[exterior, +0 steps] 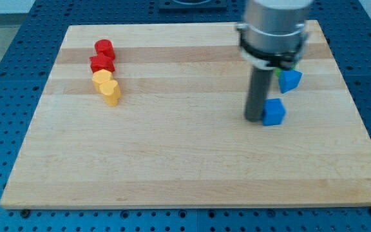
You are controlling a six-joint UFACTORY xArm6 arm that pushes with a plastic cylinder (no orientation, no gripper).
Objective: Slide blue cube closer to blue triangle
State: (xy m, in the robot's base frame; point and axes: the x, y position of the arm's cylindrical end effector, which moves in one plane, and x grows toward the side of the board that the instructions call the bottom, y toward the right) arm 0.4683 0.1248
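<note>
The blue cube [274, 112] sits on the right part of the counter [172, 161], a little nearer than the blue triangle [290, 80], which lies just beyond it and slightly to its right; the two are close but apart, with a strip of bare wood between them; a sliver of green [279, 73] shows at the triangle's left edge, under the arm's housing, too hidden to name its shape. My tip [255, 118], the tool here, is only a plain dark rod with nothing that opens or closes, so it has hold of nothing; it stands on the counter right against the cube's left side, touching or all but touching, I cannot tell which. That placement makes sense for shoving the cube rightward; since the triangle lies farther off as well as to the right, I judge a push from the cube's near left corner would close the gap better; a push from the left alone may send it past the triangle's near edge. Well away on the far left a red cylinder-like block [104, 47], a second red block [102, 63], a yellow block [101, 78] and a yellow heart-like block [111, 92] stand in a tight touching line, clear of this work.
</note>
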